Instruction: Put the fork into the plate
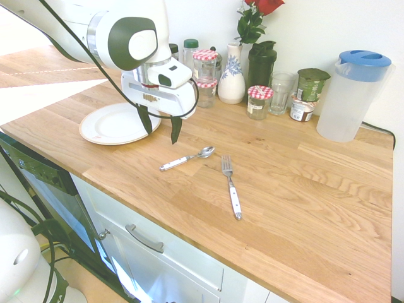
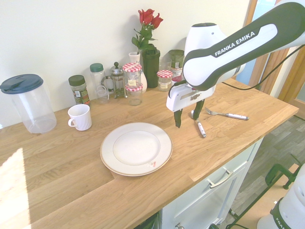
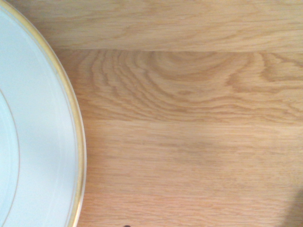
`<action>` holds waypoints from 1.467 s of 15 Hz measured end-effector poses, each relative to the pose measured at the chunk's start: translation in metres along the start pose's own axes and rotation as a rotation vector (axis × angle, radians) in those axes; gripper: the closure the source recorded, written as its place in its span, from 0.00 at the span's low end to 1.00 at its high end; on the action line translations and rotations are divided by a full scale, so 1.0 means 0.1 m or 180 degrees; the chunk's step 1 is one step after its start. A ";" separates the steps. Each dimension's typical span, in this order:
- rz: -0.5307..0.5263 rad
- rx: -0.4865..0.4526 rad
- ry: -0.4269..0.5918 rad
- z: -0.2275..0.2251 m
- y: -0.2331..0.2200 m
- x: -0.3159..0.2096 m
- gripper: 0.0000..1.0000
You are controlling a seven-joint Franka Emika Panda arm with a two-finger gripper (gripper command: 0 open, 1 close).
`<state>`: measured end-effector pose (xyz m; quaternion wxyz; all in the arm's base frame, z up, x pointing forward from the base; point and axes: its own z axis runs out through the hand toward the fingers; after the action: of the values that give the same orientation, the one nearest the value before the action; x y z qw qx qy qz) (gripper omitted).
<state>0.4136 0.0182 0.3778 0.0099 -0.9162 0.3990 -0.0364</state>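
Gripper [image 1: 161, 130] hangs wide open and empty, pointing down beside the plate [image 1: 101, 132]; the fork [image 1: 231, 186] lies flat on the counter [image 1: 303, 189] past the spoon [image 1: 187, 158], waiting to be picked up.

White arm [image 2: 238, 45] reaches in from upper right of second ext view, gripper [image 2: 188, 118] pointing straight down, fingers spread wide, nothing held.

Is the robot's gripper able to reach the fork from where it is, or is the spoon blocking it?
Probably yes. The gripper hangs open above the counter beside the plate. The fork lies flat in the open. The spoon lies between them but apart from the fork, so the gripper could pass over it.
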 end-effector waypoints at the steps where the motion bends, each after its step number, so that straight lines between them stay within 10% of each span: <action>1: 0.0001 -0.0020 -0.0019 0.02 0.00 0.00 0.00; 14: -0.0113 0.0158 -0.0263 -0.47 1.34 1.35 0.00; 22: -0.0835 0.0046 -0.0110 -0.12 2.01 1.41 0.00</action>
<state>0.3619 -0.2215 0.3881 0.0185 -0.9609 0.2752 -0.0245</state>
